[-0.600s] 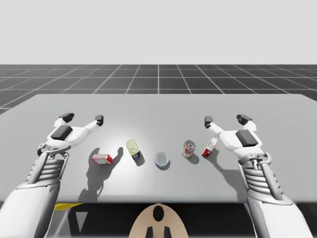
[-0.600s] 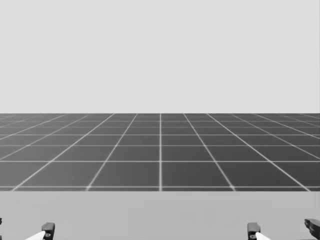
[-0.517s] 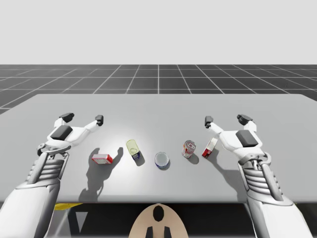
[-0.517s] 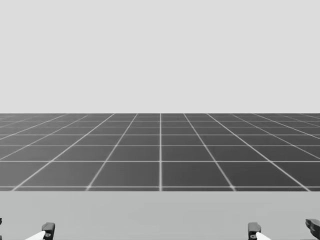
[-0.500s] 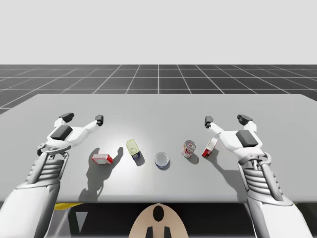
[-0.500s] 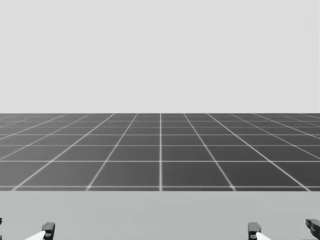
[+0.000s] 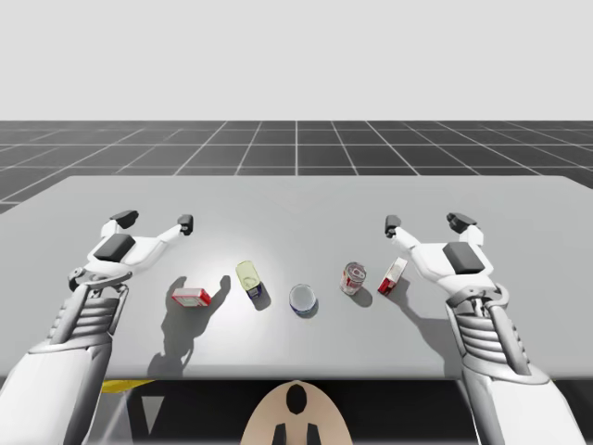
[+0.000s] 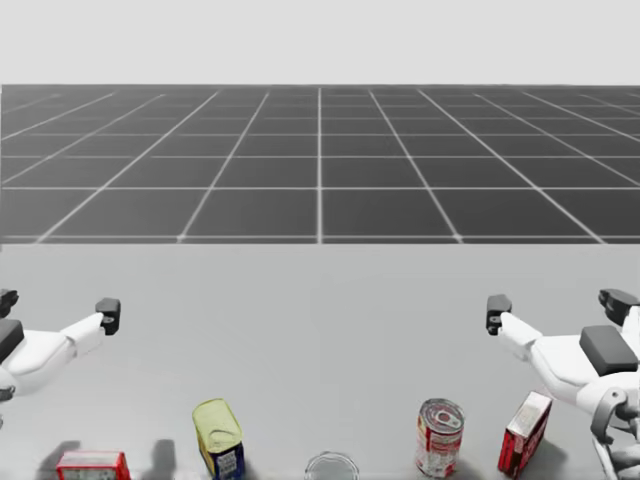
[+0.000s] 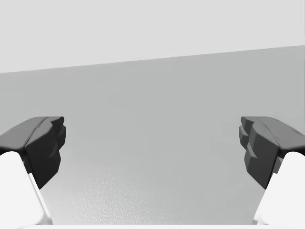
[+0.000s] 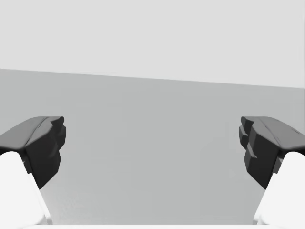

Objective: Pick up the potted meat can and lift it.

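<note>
Though wide-splayed and empty, left hand (image 7: 155, 222) and right hand (image 7: 424, 222) well apart from boxy round-cornered can (image 7: 248, 281).

I count three cans (yellow-and-blue oblong can (image 7: 250, 281), low round can (image 7: 302, 298), red-and-white tall can (image 7: 353, 277)) and two boxes (left red box (image 7: 191, 297), right red box (image 7: 393, 275)) on one table (image 7: 296, 204).
</note>
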Action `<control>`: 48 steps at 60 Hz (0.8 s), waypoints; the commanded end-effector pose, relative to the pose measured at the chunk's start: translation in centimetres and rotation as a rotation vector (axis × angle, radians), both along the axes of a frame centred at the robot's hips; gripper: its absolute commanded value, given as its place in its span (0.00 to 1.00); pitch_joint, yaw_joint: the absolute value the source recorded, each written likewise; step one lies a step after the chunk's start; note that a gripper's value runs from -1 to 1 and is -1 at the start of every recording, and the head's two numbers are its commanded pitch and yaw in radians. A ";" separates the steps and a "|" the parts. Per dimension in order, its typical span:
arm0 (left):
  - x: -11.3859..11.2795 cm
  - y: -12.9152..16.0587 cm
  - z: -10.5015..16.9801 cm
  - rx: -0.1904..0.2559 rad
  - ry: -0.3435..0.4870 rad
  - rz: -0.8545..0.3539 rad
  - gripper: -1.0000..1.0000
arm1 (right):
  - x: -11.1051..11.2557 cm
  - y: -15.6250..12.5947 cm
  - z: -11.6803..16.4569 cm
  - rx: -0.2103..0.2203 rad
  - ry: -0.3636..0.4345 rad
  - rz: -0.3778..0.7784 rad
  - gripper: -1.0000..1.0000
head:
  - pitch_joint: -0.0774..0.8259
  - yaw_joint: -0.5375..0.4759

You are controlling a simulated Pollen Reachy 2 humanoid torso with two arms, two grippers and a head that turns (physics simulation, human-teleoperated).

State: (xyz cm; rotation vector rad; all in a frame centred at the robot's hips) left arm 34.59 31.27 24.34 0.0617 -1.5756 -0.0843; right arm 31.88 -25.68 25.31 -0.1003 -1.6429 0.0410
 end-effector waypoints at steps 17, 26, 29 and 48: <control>0.1 0.0 -0.1 0.011 0.004 -0.003 0.00 | -0.2 -0.2 0.3 -0.001 -0.008 -0.005 0.00 | 0.74 0.57; 0.2 -0.1 -0.2 0.012 0.007 -0.005 0.00 | -0.3 -0.2 0.4 -0.002 -0.012 -0.003 0.00 | 0.83 0.63; 0.2 -0.1 -0.2 0.012 0.008 -0.005 0.00 | -0.4 -0.2 0.4 -0.001 -0.013 -0.002 0.00 | 0.84 0.66; -0.4 -1.0 0.3 -0.010 0.030 -0.057 0.00 | -0.4 -0.1 0.5 0.002 -0.017 -0.002 0.00 | 0.87 0.72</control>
